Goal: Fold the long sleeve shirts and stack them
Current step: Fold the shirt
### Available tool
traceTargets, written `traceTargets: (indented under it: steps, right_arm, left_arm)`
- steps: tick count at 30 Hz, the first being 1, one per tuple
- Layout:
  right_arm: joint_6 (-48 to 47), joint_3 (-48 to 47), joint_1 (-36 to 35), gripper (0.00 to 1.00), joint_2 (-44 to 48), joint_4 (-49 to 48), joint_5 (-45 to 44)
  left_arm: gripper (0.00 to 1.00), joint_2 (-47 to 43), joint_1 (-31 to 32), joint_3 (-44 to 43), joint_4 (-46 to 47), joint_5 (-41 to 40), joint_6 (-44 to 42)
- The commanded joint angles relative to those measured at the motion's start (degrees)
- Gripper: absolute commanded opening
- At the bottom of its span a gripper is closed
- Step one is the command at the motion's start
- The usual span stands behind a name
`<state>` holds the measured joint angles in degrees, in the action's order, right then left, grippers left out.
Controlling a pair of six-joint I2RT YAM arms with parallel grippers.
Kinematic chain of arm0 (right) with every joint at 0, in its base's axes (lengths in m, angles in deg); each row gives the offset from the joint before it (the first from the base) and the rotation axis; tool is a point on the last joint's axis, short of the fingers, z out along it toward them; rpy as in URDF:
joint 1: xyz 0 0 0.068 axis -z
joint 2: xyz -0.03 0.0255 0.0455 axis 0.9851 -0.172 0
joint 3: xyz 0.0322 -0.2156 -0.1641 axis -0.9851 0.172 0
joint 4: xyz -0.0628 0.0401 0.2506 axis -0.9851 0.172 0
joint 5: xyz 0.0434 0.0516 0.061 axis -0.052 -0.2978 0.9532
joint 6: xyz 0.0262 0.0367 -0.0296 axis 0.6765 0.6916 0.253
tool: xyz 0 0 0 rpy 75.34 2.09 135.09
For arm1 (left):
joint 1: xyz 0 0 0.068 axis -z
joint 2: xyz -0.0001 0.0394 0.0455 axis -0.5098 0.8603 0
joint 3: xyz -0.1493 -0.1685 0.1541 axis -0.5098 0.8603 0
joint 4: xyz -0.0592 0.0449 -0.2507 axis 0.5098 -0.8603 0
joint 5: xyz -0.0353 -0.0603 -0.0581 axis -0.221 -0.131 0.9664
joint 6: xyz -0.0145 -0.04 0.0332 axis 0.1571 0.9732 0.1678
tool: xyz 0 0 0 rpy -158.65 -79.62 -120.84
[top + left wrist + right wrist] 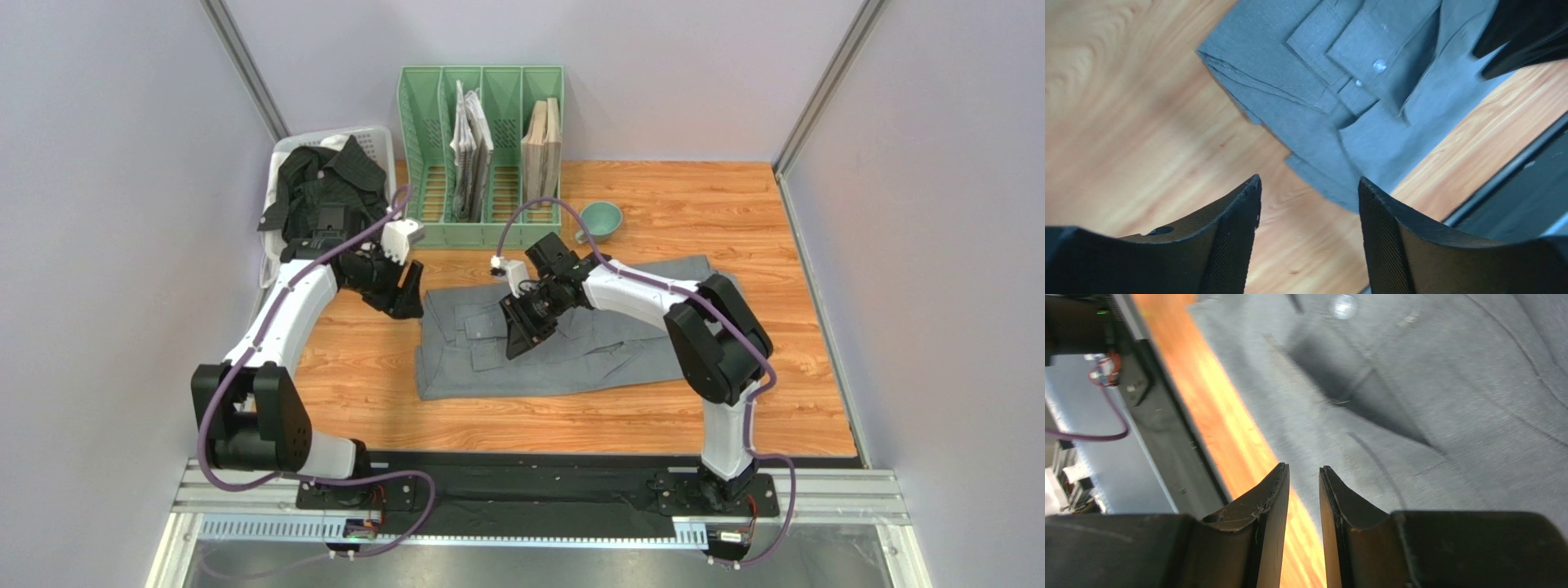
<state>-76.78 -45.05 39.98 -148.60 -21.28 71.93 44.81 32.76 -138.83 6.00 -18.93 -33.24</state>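
**Grey shirt: handling, grip points**

Plain mid-grey long sleeve shirt (613,349) lies part-folded mid-worktop (736,221). Black long sleeve shirt (321,184) is heaped in a white basket (280,153) at the far-left corner. Judged light and limp; pinch at hem or cuff. Left gripper (1309,184) spread, empty. Right gripper (1303,468) narrowly parted, empty.

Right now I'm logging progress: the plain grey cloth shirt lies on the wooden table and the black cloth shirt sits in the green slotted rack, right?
No: the black cloth shirt sits in the white plastic basket, per the top view.
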Motion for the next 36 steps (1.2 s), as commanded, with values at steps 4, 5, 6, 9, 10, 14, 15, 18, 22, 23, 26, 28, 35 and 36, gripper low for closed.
traceTargets:
  steps: [4,5,6,9,10,14,15,18,22,23,26,28,35,36]
  right_arm:
    - [1.77,-4.25,-2.94,0.3,-8.2,-5.69,-3.59]
    - [2.21,-4.7,-3.21,0.3,-8.83,-5.78,-3.32]
    - [2.39,-5.31,-3.73,0.3,-9.27,-5.87,-2.8]
    - [2.3,-7.86,-4.09,0.3,-9.89,-4.38,-1.22]
    - [2.3,-8.82,-4.0,0.3,-9.45,-4.03,-0.43]
    - [2.74,-8.66,-3.74,0.35,-3.66,-2.79,2.83]
    - [3.09,-8.31,-3.65,0.36,-1.73,-2.71,2.83]
    - [3.36,-7.16,-3.74,0.4,-1.18,-4.19,0.91]
    - [2.39,-8.21,-3.74,0.4,-5.22,-4.02,-2.0]
    - [2.13,-8.48,-3.74,0.39,-6.01,-4.02,-2.53]
    - [1.69,-9.79,-3.74,0.4,-8.83,-4.55,-5.25]
    - [1.6,-11.02,-3.74,0.39,-10.75,-4.46,-6.92]
    - [2.91,-13.05,-3.74,0.38,-14.72,-3.58,-7.98]
    - [3.0,-13.14,-3.74,0.38,-14.98,-3.67,-7.72]
  left_arm:
    - [0.75,-0.56,-5.62,1.91,2.48,8.03,29.08]
    - [0.76,0.23,-7.36,3.91,3.26,9.52,31.8]
    - [0.79,0.07,-8.25,5.32,4.75,9.88,33.3]
    - [0.99,0.06,-10.9,8.59,7.57,11.19,35.6]
    - [0.99,0.76,-10.99,8.42,7.4,11.81,35.34]
    - [0.99,3.57,-10.99,11.92,10.28,10.68,38.85]
    - [0.99,3.93,-10.99,12.71,11.26,10.33,39.55]
    - [0.96,6.3,-10.99,15.0,14.51,8.3,40.96]
    - [0.87,9.2,-10.99,14.75,16.36,5.4,41.23]
    - [0.86,10.42,-10.9,14.48,16.8,4.62,41.05]
    - [0.85,12.88,-10.99,14.48,17.94,3.21,40.96]
    - [0.84,15.08,-10.9,14.74,18.38,2.5,41.05]
    - [0.82,17.02,-10.81,13.52,20.23,3.64,40.09]
    - [0.81,17.55,-10.9,12.99,19.8,3.73,39.91]
